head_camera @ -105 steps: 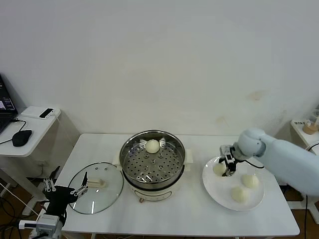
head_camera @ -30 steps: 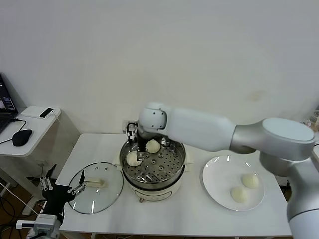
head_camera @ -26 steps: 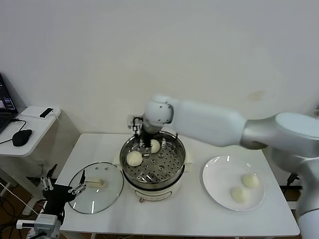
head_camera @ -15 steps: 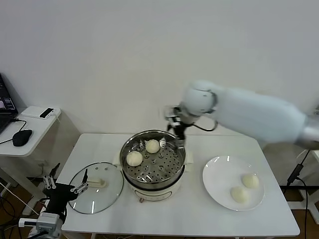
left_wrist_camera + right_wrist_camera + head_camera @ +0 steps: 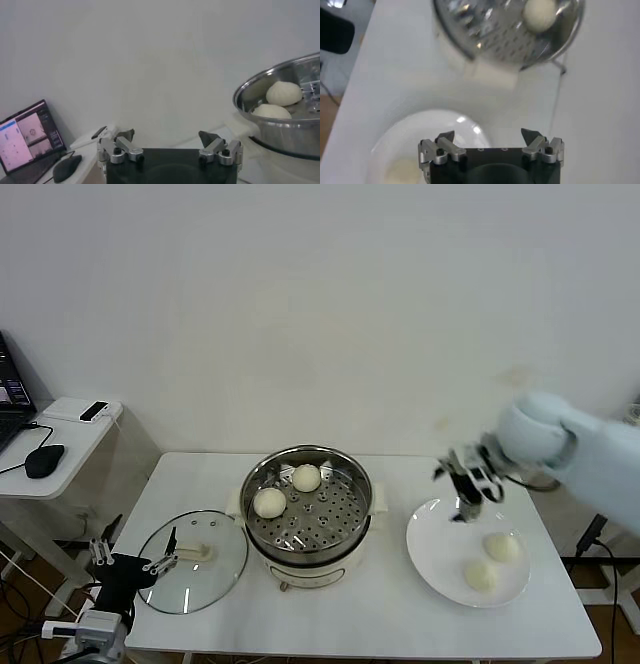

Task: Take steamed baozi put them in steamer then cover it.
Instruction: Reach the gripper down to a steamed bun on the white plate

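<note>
in the head view the steamer (image 5: 306, 506) sits in the centre of the frame on the white table (image 5: 350, 614), with two steamed baozi (image 5: 270, 502) on the perforated tray in its upper left part, one just beside the other. the cover (image 5: 192, 560) lies flat on the table at the lower left of the steamer, its cream handle facing up. at the right of the frame a white plate (image 5: 432, 559) carries two more buns, near each other on its right half. the right gripper (image 5: 468, 489) hangs above the upper left rim of that plate, fingers spread apart and holding nothing. the left gripper (image 5: 122, 562) sits low at the lower left of the frame, just off the table's corner beside the cover, jaws released and empty. in the left wrist view the left gripper (image 5: 169, 145) shows at the bottom centre with its fingers wide apart, and the steamer (image 5: 280, 117) fills the right edge with both buns visible over its rim. in the right wrist view the right gripper (image 5: 490, 144) is at the bottom centre, splayed open over the plate (image 5: 410, 135), while the steamer (image 5: 507, 30) is at the top with one bun showing.
</note>
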Tool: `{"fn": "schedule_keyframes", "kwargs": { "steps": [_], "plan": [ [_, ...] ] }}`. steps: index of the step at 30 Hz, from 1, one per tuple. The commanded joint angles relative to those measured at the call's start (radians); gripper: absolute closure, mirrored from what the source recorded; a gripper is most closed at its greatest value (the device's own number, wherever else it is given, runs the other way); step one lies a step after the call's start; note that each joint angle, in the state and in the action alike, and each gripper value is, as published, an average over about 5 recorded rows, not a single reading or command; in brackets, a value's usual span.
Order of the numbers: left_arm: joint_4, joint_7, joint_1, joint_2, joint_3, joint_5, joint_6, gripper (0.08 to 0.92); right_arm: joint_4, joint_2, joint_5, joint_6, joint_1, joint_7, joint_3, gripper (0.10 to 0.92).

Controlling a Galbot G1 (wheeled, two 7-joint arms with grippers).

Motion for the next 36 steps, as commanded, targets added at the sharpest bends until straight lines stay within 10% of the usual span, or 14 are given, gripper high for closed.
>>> {"fn": "schedule_keyframes", "kwargs": {
  "steps": [1, 36],
  "plan": [
    [0.013, 0.0, -0.001, 0.001, 0.013, 0.006, 0.0, 0.177, 0.076, -0.253, -0.19, 0.072, -0.573, -0.005, 0.403, 0.203],
    [0.031, 0.0, 0.002, -0.022, 0.006, 0.022, 0.004, 0.177, -0.214, 0.064, -0.258, 0.015, -0.643, 0.117, 0.383, 0.203]
  ]
}}
